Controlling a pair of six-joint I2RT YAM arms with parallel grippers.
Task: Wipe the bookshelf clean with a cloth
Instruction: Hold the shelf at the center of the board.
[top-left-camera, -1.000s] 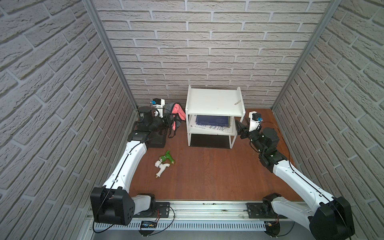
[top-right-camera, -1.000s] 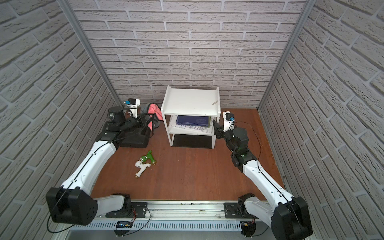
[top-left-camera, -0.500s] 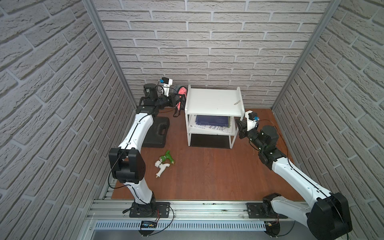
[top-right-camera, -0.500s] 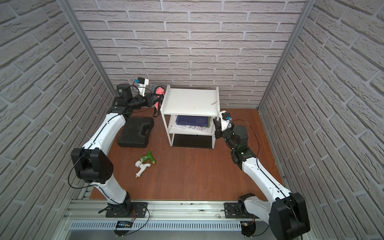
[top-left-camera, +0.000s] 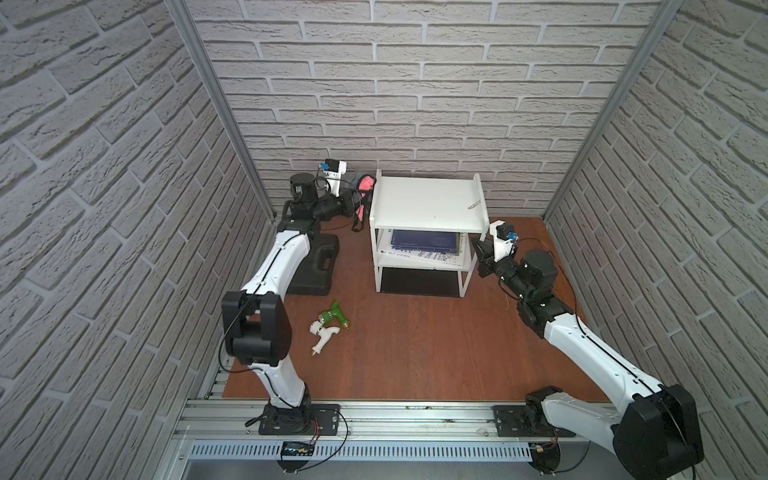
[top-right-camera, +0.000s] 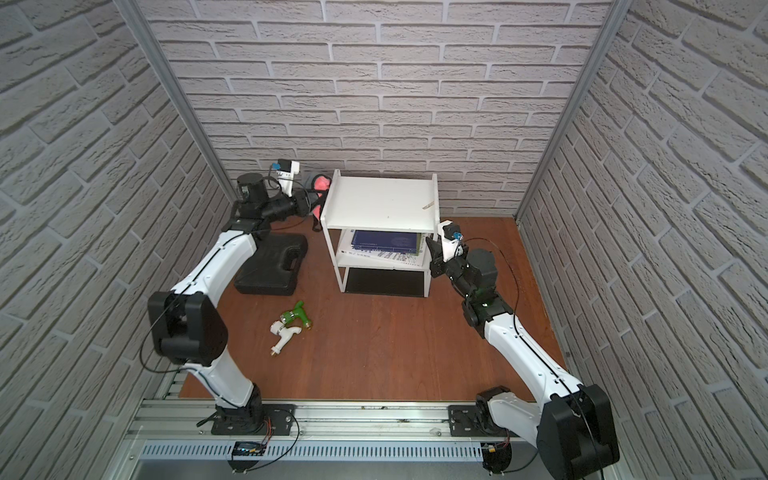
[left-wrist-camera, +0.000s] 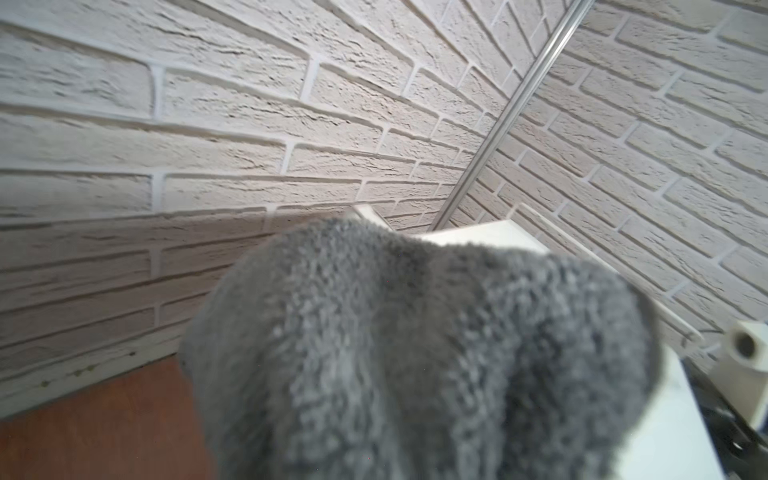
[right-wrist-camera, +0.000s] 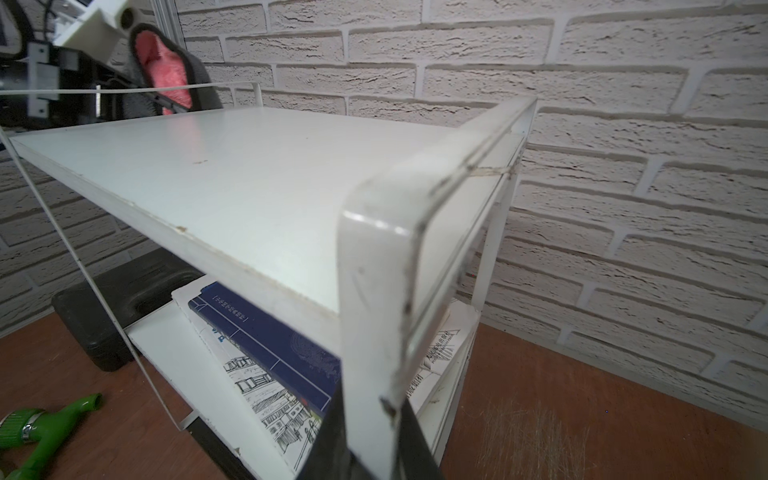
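The brown counter (top-left-camera: 415, 357) carried everything. In both top views the bookshelf (top-left-camera: 428, 203) stood at its far side, close to the brick wall (top-left-camera: 415, 104). The black case (top-left-camera: 320, 266) lay flat to the left of the shelf, partly under my left arm.

The left end effector (top-left-camera: 352, 204) hung high beside the far left corner of the top board, closed on the cloth (top-left-camera: 365, 186). The cloth was just beside the frame; I could not tell if it touched. The top views showed its pink patch, but the left wrist view showed only grey pile (left-wrist-camera: 415, 353), which hid the fingers.

The right end effector (top-left-camera: 478, 249) was at the near right upright. Only the right wrist view made clear that its black fingers (right-wrist-camera: 328, 440) were narrow and gripped this white upright, one on each side. The same view also showed a blue book (right-wrist-camera: 270, 345) on the lower board, lying over printed sheets.

A green nozzle (top-left-camera: 334, 316) and a white nozzle (top-left-camera: 324, 334) lay together on the counter, well apart from the shelf.
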